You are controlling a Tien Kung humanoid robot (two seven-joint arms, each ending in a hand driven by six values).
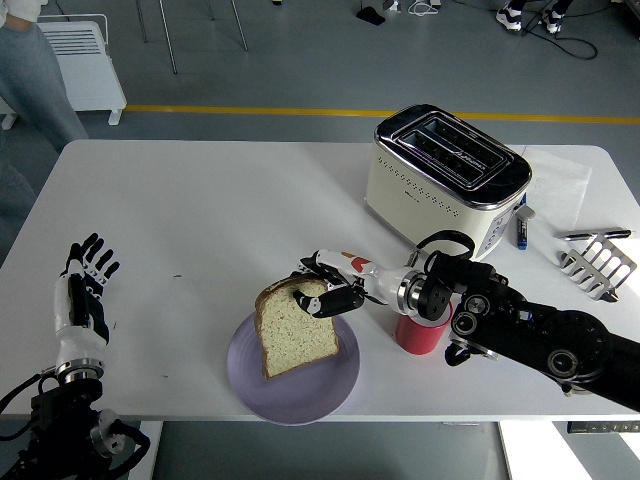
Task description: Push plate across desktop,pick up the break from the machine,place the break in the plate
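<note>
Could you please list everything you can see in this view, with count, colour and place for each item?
Table: one, white, fills most of the view.
Plate: one, pale lilac, near the table's front edge at centre.
Bread slice: one, light with a brown crust, tilted over the plate, its top edge held.
Toaster: one, cream and chrome, far right of centre.
Red cup: one, right of the plate, partly behind the right arm.
Rack: one, metal, at the right edge.
Pen: one, dark, beside the toaster.
Person: one, in jeans, top left corner.
Left robot hand: one, black and white, fingers spread, at the table's left side.
Right robot hand: one, gripping the bread.
</note>
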